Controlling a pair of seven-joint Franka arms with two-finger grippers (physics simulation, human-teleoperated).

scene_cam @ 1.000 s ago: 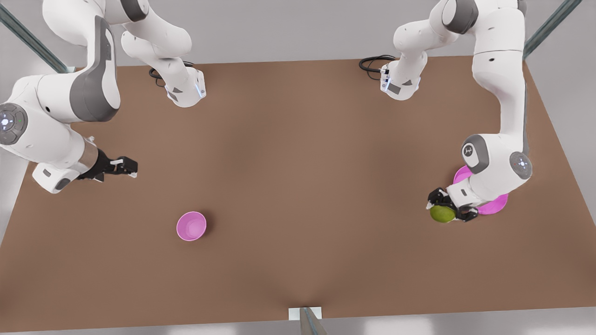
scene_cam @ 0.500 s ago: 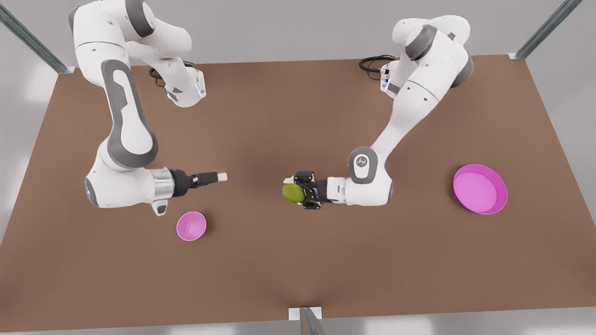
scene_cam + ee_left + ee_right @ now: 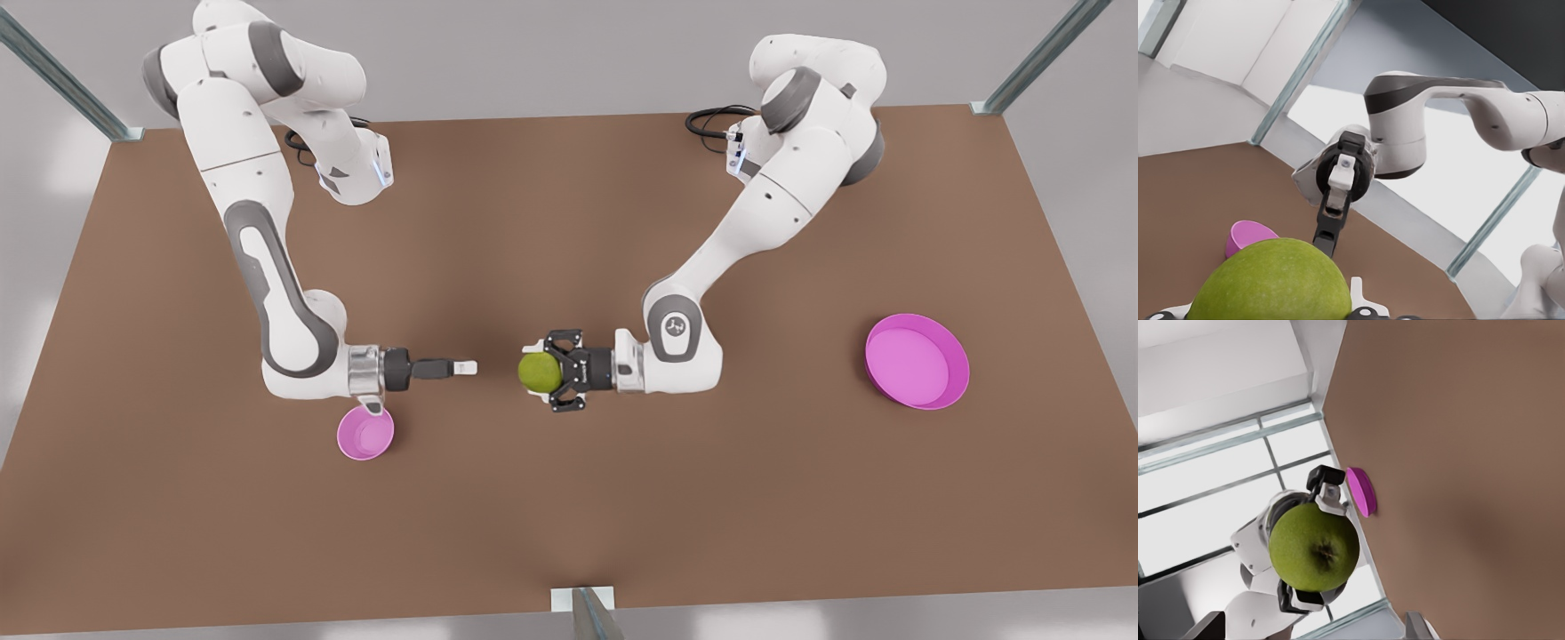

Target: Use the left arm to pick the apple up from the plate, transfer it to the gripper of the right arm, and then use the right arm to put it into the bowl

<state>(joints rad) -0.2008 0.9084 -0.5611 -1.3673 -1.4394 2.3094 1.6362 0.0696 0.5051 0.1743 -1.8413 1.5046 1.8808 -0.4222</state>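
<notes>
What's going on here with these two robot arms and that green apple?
The left gripper holds the apple in the air above the middle of the table, pointing it at the right gripper. The right gripper faces it, a small gap short of the apple, so the handover has not happened yet. The plate sits bare on the front view's right, and the bowl waits just below the right arm's wrist.

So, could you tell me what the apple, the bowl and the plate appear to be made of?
The apple, gripped by the left gripper, looks like real fruit skin: matte yellowish-green, finely speckled, with a dark stem dimple. The bowl and plate look like smooth moulded plastic, uniform pink with a soft sheen, though glazed ceramic is possible.
</notes>
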